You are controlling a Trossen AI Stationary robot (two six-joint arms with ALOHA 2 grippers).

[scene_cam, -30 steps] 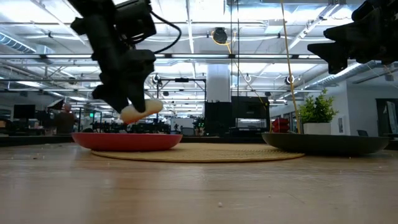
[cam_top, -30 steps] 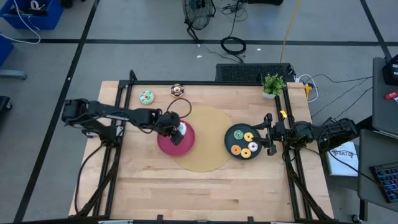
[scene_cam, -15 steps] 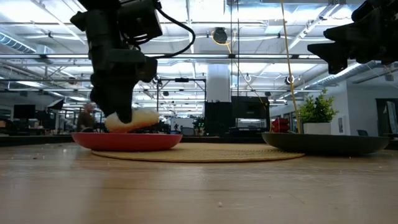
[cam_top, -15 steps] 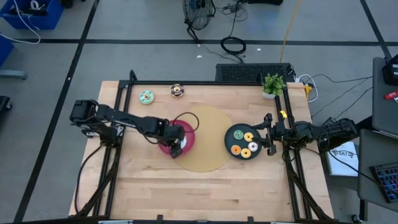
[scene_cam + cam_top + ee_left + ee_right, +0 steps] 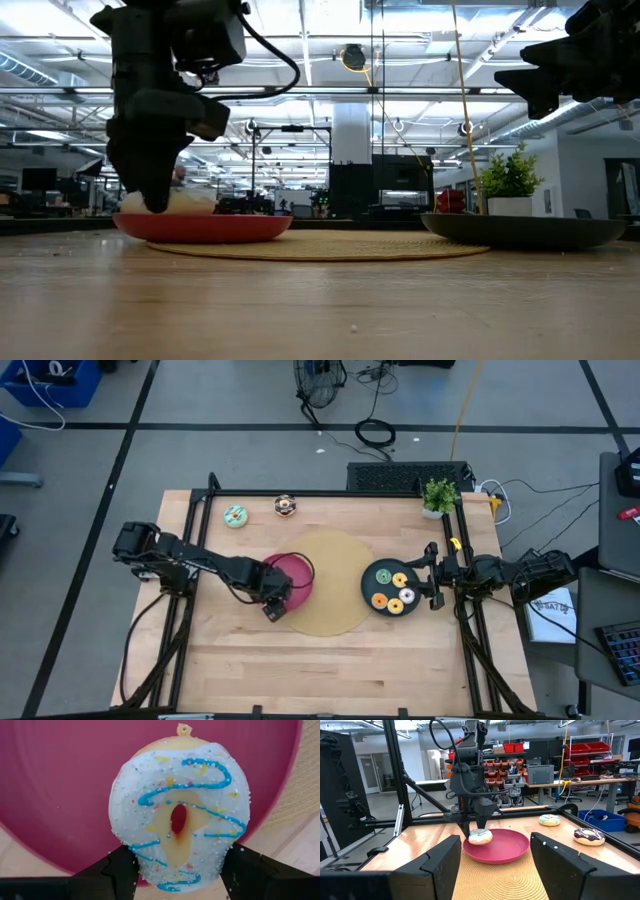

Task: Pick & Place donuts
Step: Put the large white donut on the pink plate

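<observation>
Both arms are dark, close to black, built of slim jointed links with blocky housings at the joints. A black cable loops off the left arm (image 5: pixel 215 565) near its wrist, arcing in a thin ring beside the link. The left gripper (image 5: pixel 276 606) ends in two flat, matte black fingers (image 5: pixel 112 870) with angular, faceted edges. The right arm (image 5: pixel 520 572) looks the same build, with a bulkier black wrist block. The right gripper (image 5: pixel 432 575) has broad, wedge-shaped black fingers (image 5: pixel 437 865) with a faint sheen; small pale specks on them may be screws or dust.
</observation>
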